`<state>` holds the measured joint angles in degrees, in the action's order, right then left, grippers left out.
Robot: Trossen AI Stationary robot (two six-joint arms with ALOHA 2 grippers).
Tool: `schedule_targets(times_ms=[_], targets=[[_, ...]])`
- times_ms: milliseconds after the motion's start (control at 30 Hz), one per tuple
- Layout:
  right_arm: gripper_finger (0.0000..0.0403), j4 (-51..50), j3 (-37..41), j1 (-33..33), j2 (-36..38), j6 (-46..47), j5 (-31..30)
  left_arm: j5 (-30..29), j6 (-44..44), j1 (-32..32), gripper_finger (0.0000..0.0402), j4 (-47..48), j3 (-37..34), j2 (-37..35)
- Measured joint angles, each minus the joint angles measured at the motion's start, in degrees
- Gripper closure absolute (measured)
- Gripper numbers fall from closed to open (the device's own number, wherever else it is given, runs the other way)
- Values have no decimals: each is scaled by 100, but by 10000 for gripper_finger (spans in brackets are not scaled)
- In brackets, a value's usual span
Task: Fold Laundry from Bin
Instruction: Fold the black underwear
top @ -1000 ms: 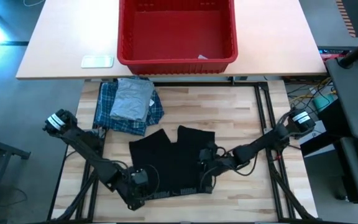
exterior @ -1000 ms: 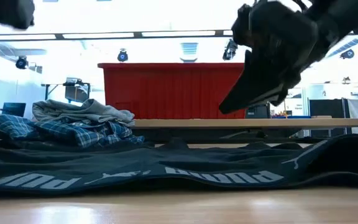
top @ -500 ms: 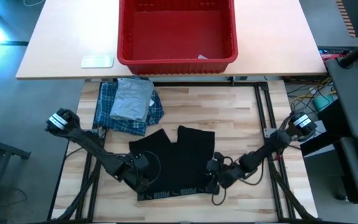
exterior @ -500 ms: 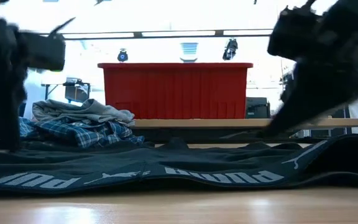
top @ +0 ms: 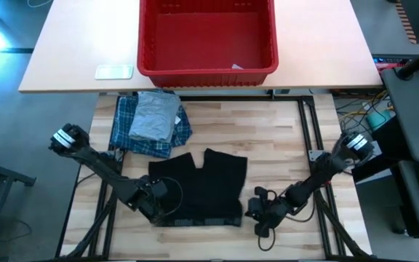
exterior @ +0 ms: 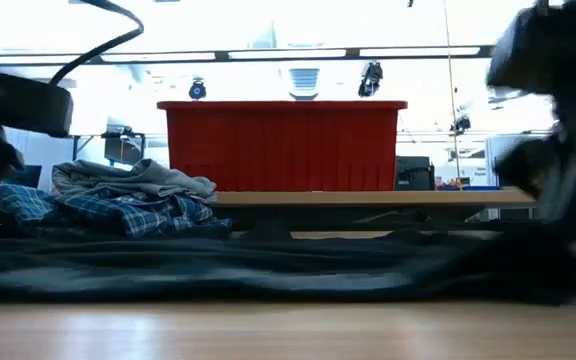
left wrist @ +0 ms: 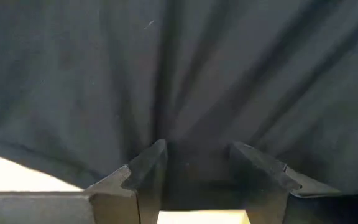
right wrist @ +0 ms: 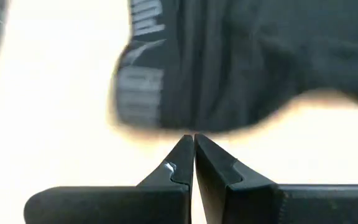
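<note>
A small black garment (top: 202,182) lies spread on the wooden table, toward its near edge. My left gripper (top: 158,207) stands at the garment's near left part, pointing steeply down, closed on a bunch of it. My right gripper (top: 255,209) is shut and low over the wood, just off the garment's near right corner, where a lettered waistband (right wrist: 138,81) shows. A folded light grey T-shirt (top: 155,116) rests on a blue-and-white plaid shirt (top: 126,127) at the far left. The red bin (top: 206,71) stands on the far table. My left gripper pinches a bunch of the black cloth (left wrist: 194,149) between its two fingers, near the garment's near left edge. The fingers come from above, pointing steeply down. The garment lies on the table, and creases fan out from the fingers across the cloth.
A flat white object (top: 113,71) lies on the far table, left of the bin. Bare wood shows to the right of the garment and along the near edge. Dark frame rails (top: 313,131) run along the table's sides.
My right gripper has slid from over the garment's right part toward the table's near right, sinking low and coming off the cloth. My left gripper has sunk and tipped steeper at the near left. The garment's near edge has drawn back; its lettering no longer faces the low view.
</note>
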<state>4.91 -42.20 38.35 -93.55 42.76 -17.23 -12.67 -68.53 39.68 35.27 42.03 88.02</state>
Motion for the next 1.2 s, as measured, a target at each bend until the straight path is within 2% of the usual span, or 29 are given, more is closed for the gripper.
schedule_targets(times_ms=[67, 167, 233, 300, 367, 500, 600, 700, 833, 967, 1100, 1200], targets=[[394, 54, -27, -89, 396, -90, -100, 16, 74, 0, 238, 201, 173, -119], [394, -76, 77, -328, 913, -182, -725, -31, 313, -1, 238, 205, 538, -193], [394, -214, 274, -602, 1087, -338, -1042, -73, 482, -2, 238, 273, 762, -156], [394, -80, 423, -996, 1131, -525, -1050, -240, 612, -13, 238, 224, 1017, -114], [394, 327, 598, -1356, 1017, -859, -796, -614, 638, -15, 238, 219, 1224, -20], [394, 998, 812, -1822, 269, -1303, 172, -1093, 668, -53, 238, -172, 1561, 302], [394, 1145, 795, -1972, -82, -1384, 232, -1097, 717, -40, 238, -566, 1685, 729], [394, 1134, 816, -2126, -119, -1716, 233, -848, 696, 30, 238, -668, 1904, 1161], [394, 323, 823, -2314, 317, -2422, 214, -724, 407, 81, 238, -653, 2105, 1464], [394, -696, 837, -2347, 991, -2872, 381, -865, -27, 83, 238, -623, 2093, 1394], [394, -524, 818, -2272, 1688, -2678, 1136, -1018, -280, 49, 238, -517, 2040, 1240], [394, -356, 822, -2000, 1906, -2448, 1233, -1033, -294, -12, 238, -432, 2053, 1189]])
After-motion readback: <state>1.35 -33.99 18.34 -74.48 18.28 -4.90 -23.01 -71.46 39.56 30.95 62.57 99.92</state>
